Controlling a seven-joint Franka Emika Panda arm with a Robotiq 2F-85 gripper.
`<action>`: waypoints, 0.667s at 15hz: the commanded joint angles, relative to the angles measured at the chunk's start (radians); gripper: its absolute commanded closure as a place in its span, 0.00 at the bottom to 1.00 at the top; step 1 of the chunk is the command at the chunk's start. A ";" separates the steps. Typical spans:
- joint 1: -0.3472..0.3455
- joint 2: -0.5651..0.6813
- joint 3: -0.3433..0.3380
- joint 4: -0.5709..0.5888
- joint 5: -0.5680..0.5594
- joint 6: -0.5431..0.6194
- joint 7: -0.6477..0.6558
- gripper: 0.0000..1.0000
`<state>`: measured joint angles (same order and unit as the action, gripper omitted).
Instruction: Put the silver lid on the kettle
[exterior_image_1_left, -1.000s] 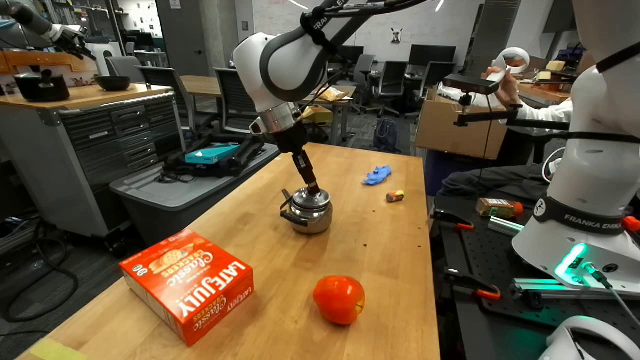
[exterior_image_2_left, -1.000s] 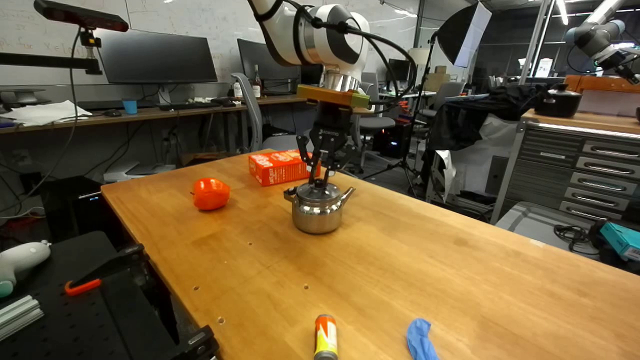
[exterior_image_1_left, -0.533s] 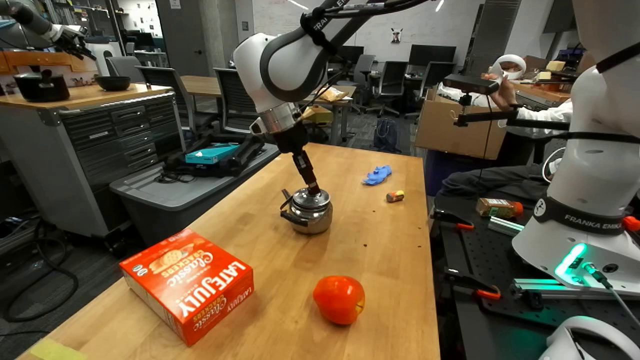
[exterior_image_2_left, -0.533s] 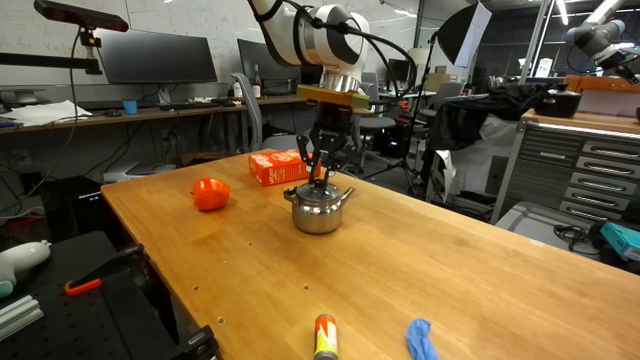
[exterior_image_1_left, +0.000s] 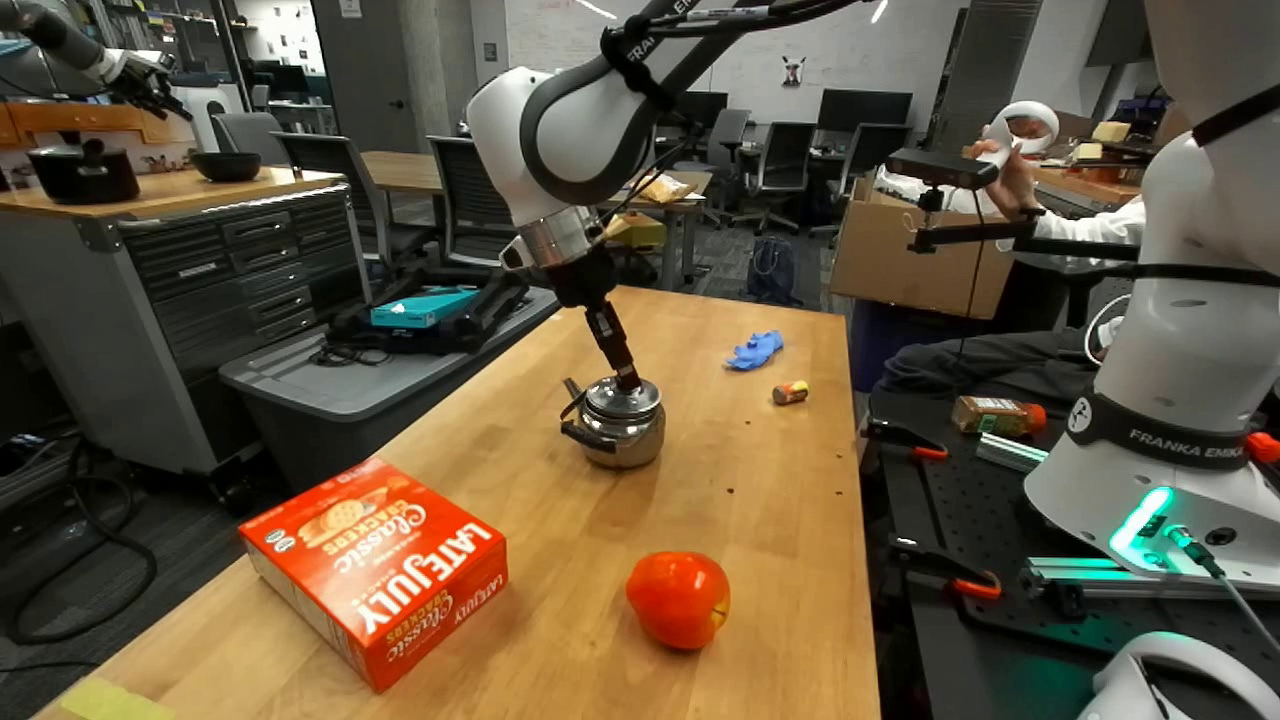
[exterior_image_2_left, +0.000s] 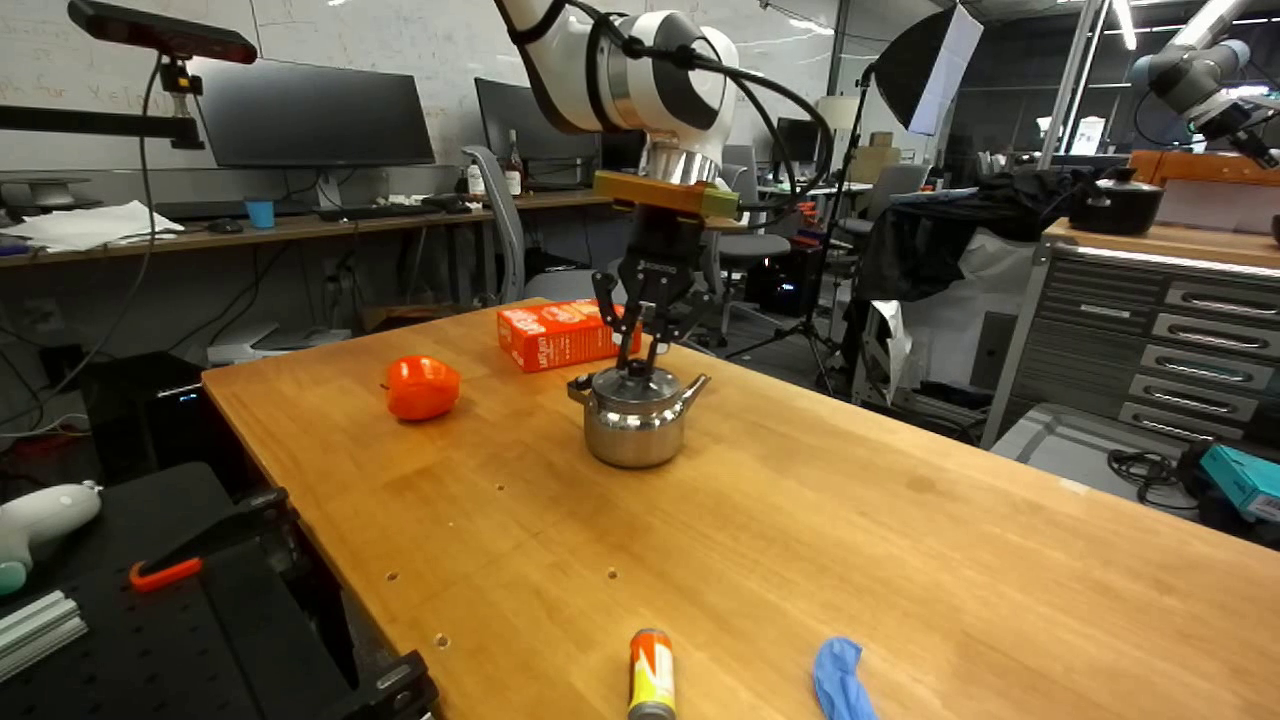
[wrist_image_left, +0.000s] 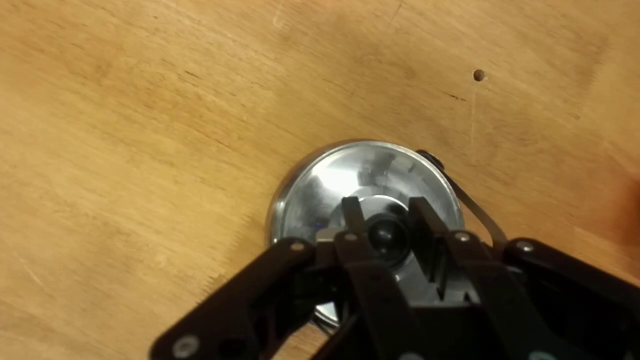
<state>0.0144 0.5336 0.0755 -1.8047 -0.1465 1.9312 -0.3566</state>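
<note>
In an exterior view, is lifting the white ring-topped controller (exterior_image_1_left: 1004, 131) together with the person's hand (exterior_image_1_left: 1014, 181). Is showing both slightly higher and a little farther toward the right of that view than half a second ago, and is bringing them back close to their place of a second ago.

Mid-frame in both exterior views, the kettle (exterior_image_2_left: 634, 440) and silver lid (exterior_image_2_left: 640, 389) are shiny silver; low in the wrist view, knob (wrist_image_left: 387, 236) and fingers (wrist_image_left: 424, 220) are black. The worktop (wrist_image_left: 150, 150) is honey-brown, streaked with darker grain. Lower left in an exterior view, the cracker box (exterior_image_1_left: 375, 565) is orange-red with white lettering; lower centre, the fruit (exterior_image_1_left: 678, 600) is glossy red-orange. At the bottom of an exterior view, a small cylinder (exterior_image_2_left: 652, 672) is orange, white and yellow, a glove (exterior_image_2_left: 841, 682) blue.
</note>
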 joint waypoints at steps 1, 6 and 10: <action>0.001 -0.007 0.005 0.003 -0.004 -0.009 -0.012 0.86; 0.001 -0.003 0.004 0.006 -0.003 -0.001 -0.009 0.86; 0.001 0.002 0.003 0.011 -0.004 0.000 -0.007 0.86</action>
<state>0.0150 0.5336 0.0758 -1.8049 -0.1469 1.9325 -0.3566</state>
